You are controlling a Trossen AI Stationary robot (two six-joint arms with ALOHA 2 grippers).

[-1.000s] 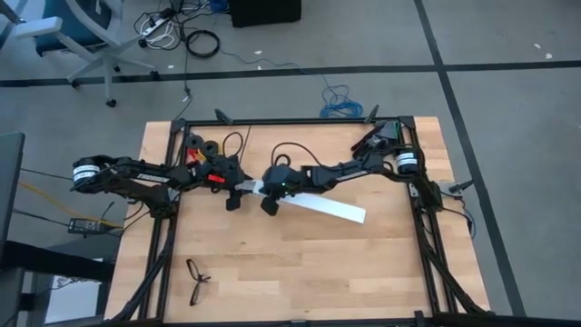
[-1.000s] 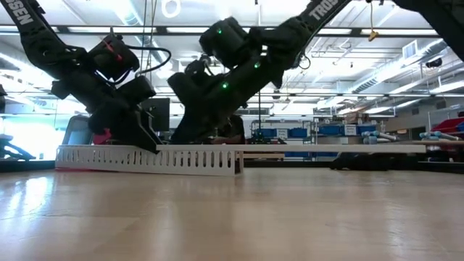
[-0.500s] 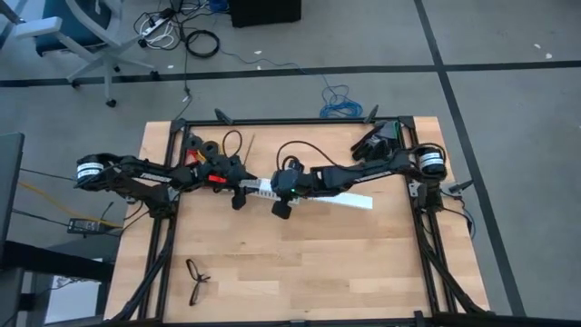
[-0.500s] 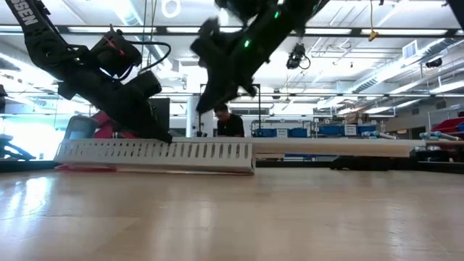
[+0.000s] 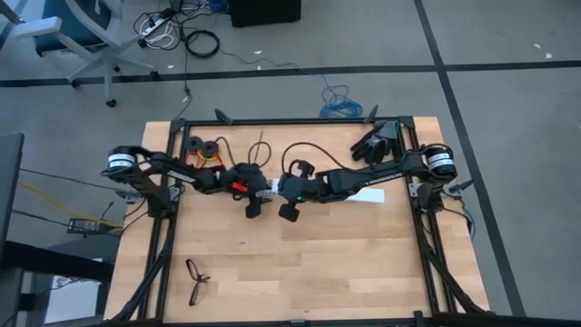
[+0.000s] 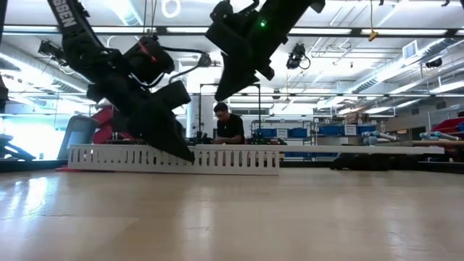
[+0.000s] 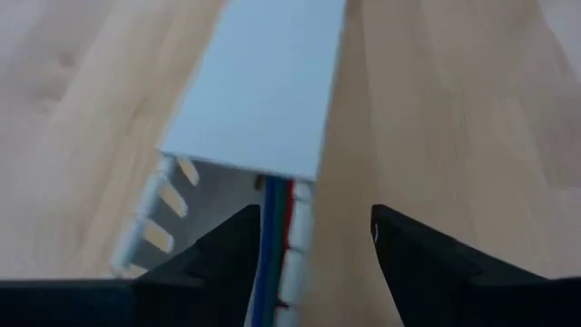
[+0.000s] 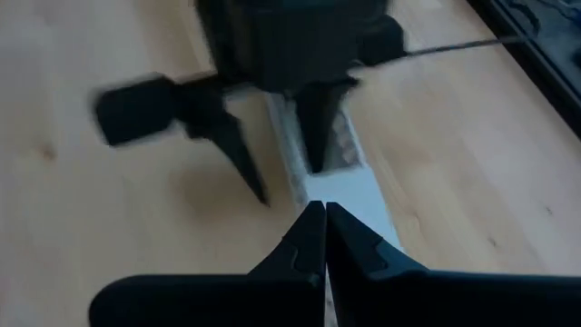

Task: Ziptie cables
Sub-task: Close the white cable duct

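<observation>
At the centre of the high view, the left gripper stands with its fingers spread wide, straddling one side wall of the white slotted rail; the left wrist view shows one dark finger over the rail's open channel and the other outside its wall. The right gripper, just beside it at mid-frame, has its fingers pressed together with nothing visible between them, hanging over the rail's flat cover. The cables lie inside the channel as blue and red strands emerging from under the cover. No ziptie can be made out in any view. To do this step well, hold the rail steady with the left gripper and keep the right tips aligned with the channel axis. A skewed approach would likely catch the slotted wall rather than the wires. A person sits beyond the table.
</observation>
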